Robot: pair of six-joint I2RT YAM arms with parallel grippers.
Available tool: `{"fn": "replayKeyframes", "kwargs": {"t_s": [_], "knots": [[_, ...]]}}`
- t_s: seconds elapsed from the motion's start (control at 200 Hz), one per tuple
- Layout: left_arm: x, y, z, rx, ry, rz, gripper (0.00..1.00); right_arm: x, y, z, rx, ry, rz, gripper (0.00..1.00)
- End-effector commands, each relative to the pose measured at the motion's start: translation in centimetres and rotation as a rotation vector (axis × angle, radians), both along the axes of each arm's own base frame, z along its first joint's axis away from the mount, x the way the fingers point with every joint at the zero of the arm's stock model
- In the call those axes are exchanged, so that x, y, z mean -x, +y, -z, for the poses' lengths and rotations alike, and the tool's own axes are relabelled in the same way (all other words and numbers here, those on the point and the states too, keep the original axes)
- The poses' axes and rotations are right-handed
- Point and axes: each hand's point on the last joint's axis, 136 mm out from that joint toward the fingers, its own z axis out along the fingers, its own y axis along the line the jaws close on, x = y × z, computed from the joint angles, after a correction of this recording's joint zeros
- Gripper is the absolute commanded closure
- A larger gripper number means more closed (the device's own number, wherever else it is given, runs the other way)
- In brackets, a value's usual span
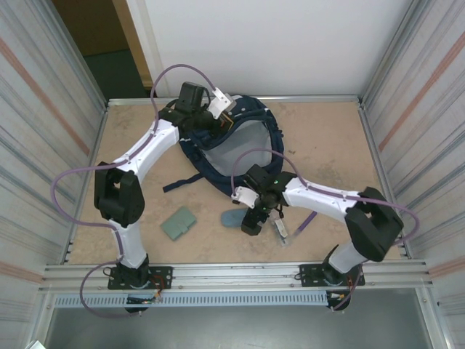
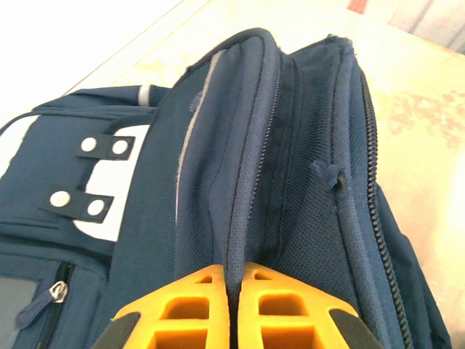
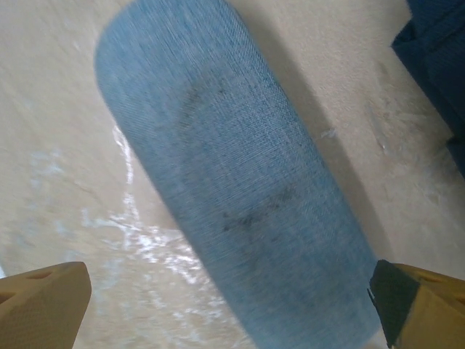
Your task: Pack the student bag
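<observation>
The student bag (image 1: 247,145), a navy backpack with grey lining, lies open at the back middle of the table. My left gripper (image 1: 221,116) is at its far rim. In the left wrist view its yellow fingers (image 2: 196,305) are shut on a fold of the bag's navy piping (image 2: 243,182). A blue-grey oval case (image 1: 231,217) lies on the table in front of the bag. My right gripper (image 1: 251,222) hovers over it, open. In the right wrist view the case (image 3: 232,189) lies between the wide-apart fingertips (image 3: 43,302).
A small flat grey-green booklet (image 1: 179,222) lies left of the case. A thin pen-like item (image 1: 280,229) lies right of the right gripper. Corrugated metal walls (image 1: 51,109) close both sides. A corner of the bag (image 3: 436,58) shows near the case.
</observation>
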Motion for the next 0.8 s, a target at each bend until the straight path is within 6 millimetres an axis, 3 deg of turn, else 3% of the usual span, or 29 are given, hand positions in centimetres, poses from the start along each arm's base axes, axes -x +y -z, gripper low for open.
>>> {"fn": "replayKeyframes", "kwargs": {"t_s": [0.0, 0.11, 0.236, 0.346, 0.586, 0.696, 0.792], "knots": [[1.7, 0.0, -4.9, 0.069, -0.108, 0.082, 1.00, 0.1, -0.4, 1.3, 0.070, -0.011, -0.182, 0.01], [2.0, 0.6, -5.1, 0.071, -0.106, 0.081, 1.00, -0.1, -0.5, 2.8, 0.107, 0.013, -0.199, 0.00], [2.3, 0.9, -5.1, 0.076, -0.098, 0.085, 1.00, -0.2, -0.2, 3.6, 0.110, 0.024, -0.178, 0.15], [2.5, 1.2, -5.1, 0.077, -0.093, 0.084, 1.00, -0.4, 0.4, 3.9, 0.107, -0.016, -0.169, 0.19], [3.0, 1.4, -5.2, 0.093, -0.079, 0.095, 1.00, -0.4, 2.4, 3.7, 0.032, -0.052, -0.123, 0.48], [3.2, 1.6, -5.6, 0.118, -0.065, 0.100, 1.00, -0.5, 2.5, 3.0, 0.004, -0.075, -0.086, 0.54], [3.4, 1.7, -6.0, 0.141, -0.050, 0.098, 1.00, -0.6, 2.5, 1.1, -0.060, -0.081, -0.025, 0.58]]}}
